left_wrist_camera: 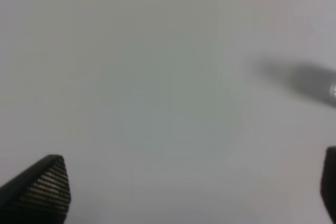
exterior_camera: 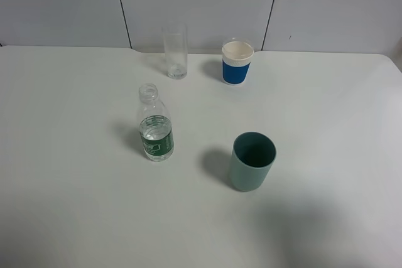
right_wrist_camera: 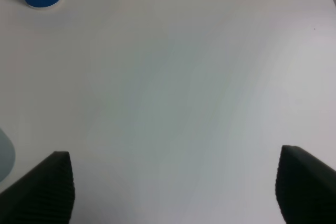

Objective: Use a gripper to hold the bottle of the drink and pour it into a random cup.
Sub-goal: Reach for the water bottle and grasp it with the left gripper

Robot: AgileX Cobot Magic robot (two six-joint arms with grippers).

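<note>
The task stood at its opening step, the approach, with nothing grasped. The bottle [exterior_camera: 155, 133] stood upright and uncapped, left of the middle of the surface [exterior_camera: 326, 130], partly filled with clear liquid. The tall clear glass [exterior_camera: 175, 53] stood near the far edge, well apart from the bottle, and it looked empty. A paper cup [exterior_camera: 237, 62] with a blue band stood beside the glass along that edge, and a grey-green cup [exterior_camera: 252, 161] stood nearer the middle.

Neither arm showed in the high view. The left gripper [left_wrist_camera: 189, 187] hung wide and empty over bare surface, and so did the right gripper [right_wrist_camera: 178, 182].

The bottle was on the left arm's side, so that arm seemed the likelier one to take it. The next move called for bringing the spread jaws level with the bottle's label band, one on each side, and closing gently, since thin plastic would dent and an open neck could spill.
</note>
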